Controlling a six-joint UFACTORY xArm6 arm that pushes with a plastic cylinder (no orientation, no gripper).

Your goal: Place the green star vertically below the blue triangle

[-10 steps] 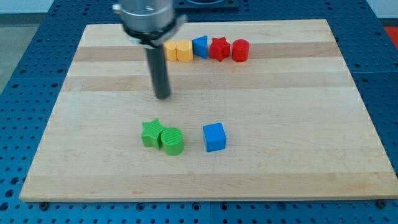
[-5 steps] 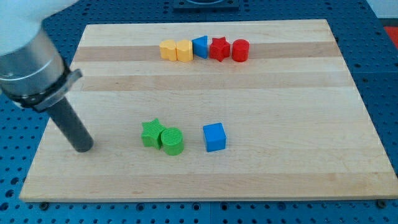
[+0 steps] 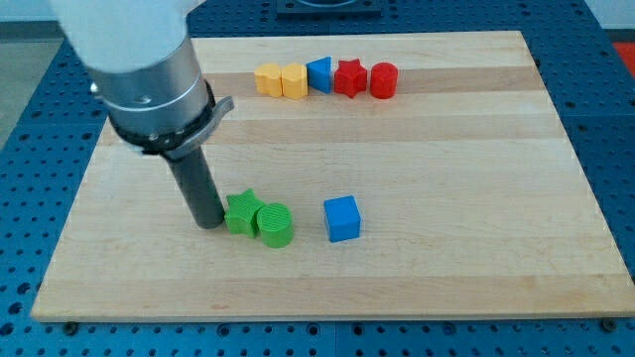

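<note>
The green star [image 3: 240, 212] lies on the wooden board [image 3: 446, 169], left of centre and low in the view. A green cylinder [image 3: 276, 224] touches its right side. My tip [image 3: 208, 222] rests on the board right at the star's left edge, touching or nearly touching it. The blue triangle [image 3: 319, 74] sits in a row of blocks near the view's top, above and to the right of the star.
The top row holds, from the left, a yellow block [image 3: 268, 78], a second yellow block [image 3: 294, 80], the blue triangle, a red star [image 3: 349, 77] and a red cylinder [image 3: 384, 79]. A blue cube [image 3: 342, 218] stands to the right of the green cylinder.
My tip swept from near the top row down to the board's left side, then right to the green star's left edge. The blocks have not visibly moved.
</note>
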